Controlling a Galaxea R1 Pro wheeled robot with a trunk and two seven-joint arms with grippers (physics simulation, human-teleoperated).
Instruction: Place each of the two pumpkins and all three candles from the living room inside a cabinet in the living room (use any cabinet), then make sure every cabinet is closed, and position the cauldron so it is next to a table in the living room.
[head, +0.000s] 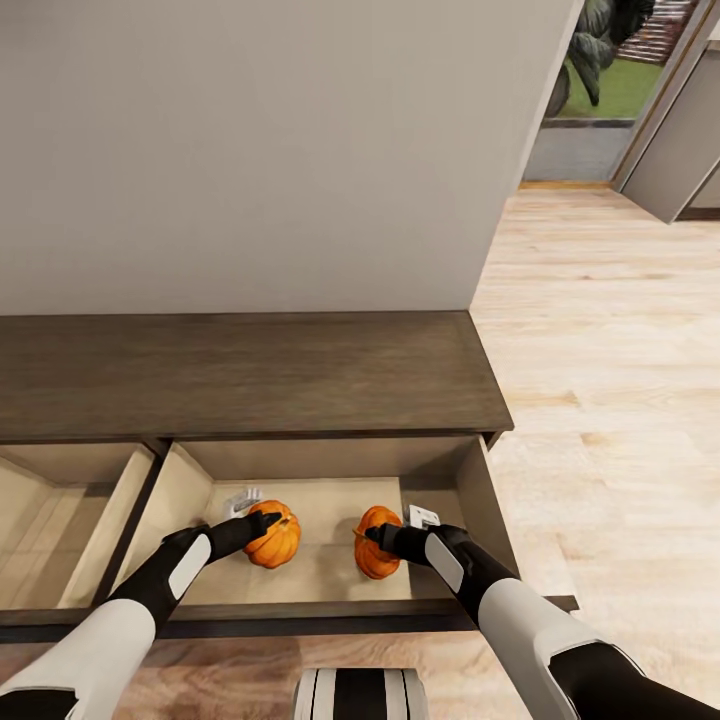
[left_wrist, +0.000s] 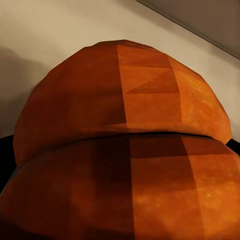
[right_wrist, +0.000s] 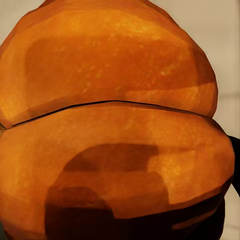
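Left hand is reaching down into the open drawer of the dark brown cabinet, fingers closing around the left pumpkin. Right hand is doing the same on the other side, gripping the right pumpkin. Both pumpkins are sitting inside the same drawer, over its pale beige floor, apart from each other with a bare strip of drawer floor between them. Whether they are resting on the floor or hanging just above it is hard to tell.

Left wrist view is showing the left pumpkin very close, orange ribbed surface with beige drawer wall behind it. Right wrist view is showing the right pumpkin equally close, a dark shadow lying across its lower part.

Second drawer to the left is also standing open, pale interior showing. Cabinet top is running along a plain grey wall. Light wood plank floor is stretching off to the right toward a doorway with greenery outside. Both white and black forearms are angling inward from the lower corners of the head view.
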